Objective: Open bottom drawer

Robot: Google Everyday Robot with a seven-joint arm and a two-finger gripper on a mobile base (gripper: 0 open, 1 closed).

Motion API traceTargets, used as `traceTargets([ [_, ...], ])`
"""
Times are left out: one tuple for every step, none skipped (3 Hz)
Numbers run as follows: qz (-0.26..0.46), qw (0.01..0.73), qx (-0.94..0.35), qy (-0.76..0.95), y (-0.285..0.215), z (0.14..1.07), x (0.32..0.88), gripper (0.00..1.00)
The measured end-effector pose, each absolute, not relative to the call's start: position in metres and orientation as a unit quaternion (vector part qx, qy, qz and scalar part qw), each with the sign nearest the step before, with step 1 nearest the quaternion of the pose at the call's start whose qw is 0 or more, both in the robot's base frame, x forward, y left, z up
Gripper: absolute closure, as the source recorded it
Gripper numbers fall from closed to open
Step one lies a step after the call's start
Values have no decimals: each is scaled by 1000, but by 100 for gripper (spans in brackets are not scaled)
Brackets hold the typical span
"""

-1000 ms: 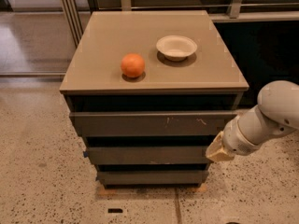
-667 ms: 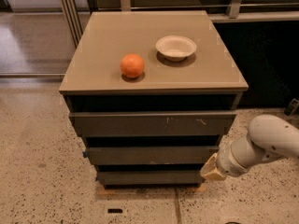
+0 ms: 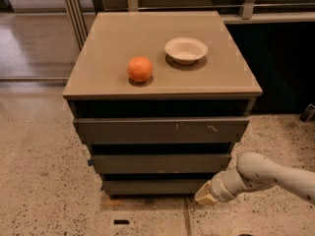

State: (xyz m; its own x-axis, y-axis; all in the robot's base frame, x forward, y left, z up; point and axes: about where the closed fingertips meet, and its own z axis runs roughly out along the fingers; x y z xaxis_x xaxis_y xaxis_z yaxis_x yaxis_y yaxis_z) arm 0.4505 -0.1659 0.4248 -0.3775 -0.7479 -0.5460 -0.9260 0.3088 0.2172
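The bottom drawer (image 3: 152, 186) is the narrowest, plain dark grey-brown front at the foot of the cabinet, just above the floor. Above it sit the mid-width drawer front (image 3: 160, 163) and the widest front (image 3: 160, 130) with pale scratch marks. My gripper (image 3: 204, 195) reaches in from the right on a white arm and sits at the bottom drawer's right end, close to the floor. Its pale tip is level with the drawer front.
The tan cabinet top (image 3: 103, 63) carries an orange (image 3: 140, 69) and a white bowl (image 3: 185, 49). Speckled floor (image 3: 44, 181) surrounds the cabinet. A dark wall panel (image 3: 280, 63) stands to the right and metal rails (image 3: 74, 14) to the back left.
My arm has dropped from beside the middle drawer down to the right end of the bottom drawer, near the floor. The drawers, orange and bowl have not moved.
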Motion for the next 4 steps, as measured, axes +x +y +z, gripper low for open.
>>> traceTargets([
  [288,168,-516,789,-157,372,446,100],
  [296,164,-512,789,-154,363,441,100],
  [296,164,-512,789,-154,363,441,86],
  [255,190,-531,786,-155,340,449,55],
])
